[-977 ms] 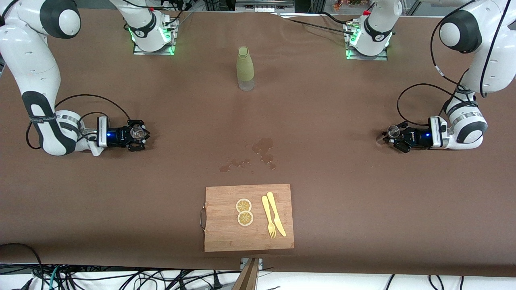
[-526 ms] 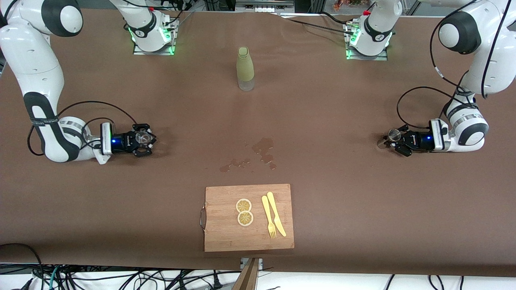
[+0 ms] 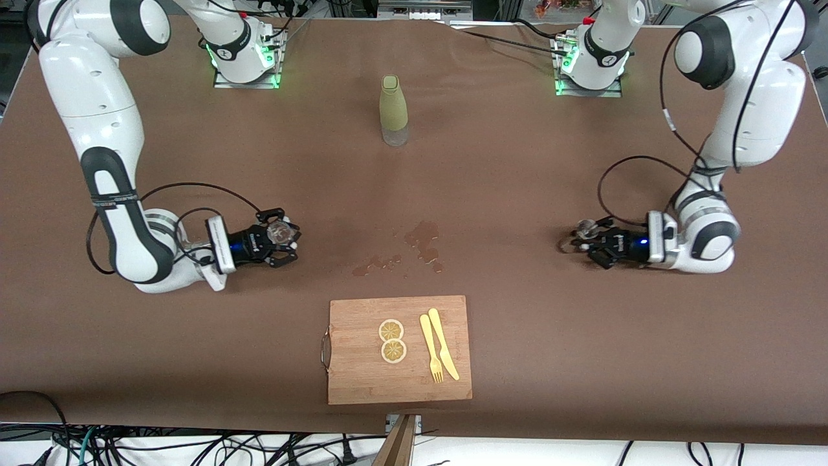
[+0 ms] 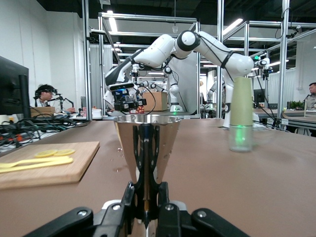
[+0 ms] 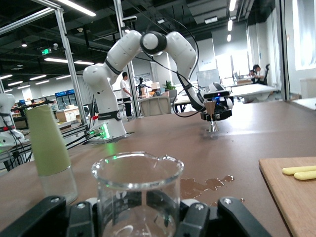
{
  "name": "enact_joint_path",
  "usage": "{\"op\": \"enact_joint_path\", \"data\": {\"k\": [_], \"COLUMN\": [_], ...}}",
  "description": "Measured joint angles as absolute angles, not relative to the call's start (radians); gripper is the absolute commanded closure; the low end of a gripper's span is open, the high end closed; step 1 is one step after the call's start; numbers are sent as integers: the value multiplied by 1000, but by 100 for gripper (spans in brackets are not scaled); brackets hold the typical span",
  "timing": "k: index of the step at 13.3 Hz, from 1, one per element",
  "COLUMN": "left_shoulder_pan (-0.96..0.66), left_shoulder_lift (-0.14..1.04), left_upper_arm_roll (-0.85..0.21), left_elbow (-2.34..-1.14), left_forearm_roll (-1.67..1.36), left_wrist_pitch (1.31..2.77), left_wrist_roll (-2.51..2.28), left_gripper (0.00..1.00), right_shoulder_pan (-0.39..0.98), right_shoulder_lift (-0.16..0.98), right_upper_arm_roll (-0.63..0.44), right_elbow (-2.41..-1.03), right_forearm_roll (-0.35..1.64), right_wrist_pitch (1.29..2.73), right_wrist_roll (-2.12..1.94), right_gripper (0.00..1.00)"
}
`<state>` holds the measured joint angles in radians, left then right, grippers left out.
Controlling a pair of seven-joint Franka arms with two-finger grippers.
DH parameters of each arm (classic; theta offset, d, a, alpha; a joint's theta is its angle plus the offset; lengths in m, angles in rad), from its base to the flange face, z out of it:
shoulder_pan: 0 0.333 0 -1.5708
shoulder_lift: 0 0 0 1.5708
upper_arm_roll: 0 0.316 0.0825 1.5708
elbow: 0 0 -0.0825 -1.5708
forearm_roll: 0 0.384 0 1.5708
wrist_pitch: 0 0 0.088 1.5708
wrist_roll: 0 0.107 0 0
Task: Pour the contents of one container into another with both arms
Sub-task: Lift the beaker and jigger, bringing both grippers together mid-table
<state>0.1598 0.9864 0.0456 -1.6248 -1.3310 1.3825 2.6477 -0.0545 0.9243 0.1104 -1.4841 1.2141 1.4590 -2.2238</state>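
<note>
Found the right gripper (image 3: 283, 237) clamped on the small clear glass cup (image 3: 279, 232), held upright and low over the brown table (image 3: 517, 181) toward the right arm's end. Found the left gripper (image 3: 584, 239) clamped on the waist of the silver jigger (image 3: 586, 227), also upright and low over the table toward the left arm's end. Confirmed both grips in the wrist views: black fingers (image 5: 190, 217) hard against the sides of the cup (image 5: 138, 195), and fingers (image 4: 163, 197) pinched at the narrow neck of the jigger (image 4: 146, 145). Could not tell whether either vessel touches the table. Judged both pick-ups done and the pour itself not yet begun: vessels well apart, neither tilted, a wide stretch of bare table between them. Judged what is left as bringing cup and jigger together, tipping the cup over the jigger's rim, and levelling out. Could not make out any liquid in the cup; saw nothing of the jigger's inside. Noted a wet patch (image 3: 422, 243) on the table between the two grippers. Noted an olive-green bottle (image 3: 393, 107) standing upright near the bases, and a wooden cutting board (image 3: 362, 375) nearer the front camera, bearing two lemon slices (image 3: 392, 340) and a yellow fork and knife (image 3: 438, 353). Read no brand, label or writing on cup, jigger, bottle or board; a small white marking on the left gripper's body too small to read.
</note>
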Motion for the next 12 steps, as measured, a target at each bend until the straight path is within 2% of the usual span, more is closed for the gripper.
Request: {"op": "enact_joint_path", "data": {"k": [6,12], "left_shoulder_pan": [-53,-176], "left_shoulder_lift": [986,986], "left_upper_arm_roll": [-28,-99], "left_elbow": [-1561,-1536], "left_forearm_roll": [-1465,-1570], "left_wrist_pitch": [1589,1783], "left_wrist_roll": [2471,2378], "left_gripper": [100,100], "right_shoulder_pan": [94,245], "right_shoulder_lift": [910,903], "right_upper_arm_roll": [116,113], "right_elbow": [-1331,-1314], "right_forearm_roll": [1217,1171], "right_wrist_pitch": [1667,1851], "right_wrist_roll": [-1963,-1844], "right_gripper": [100,100]}}
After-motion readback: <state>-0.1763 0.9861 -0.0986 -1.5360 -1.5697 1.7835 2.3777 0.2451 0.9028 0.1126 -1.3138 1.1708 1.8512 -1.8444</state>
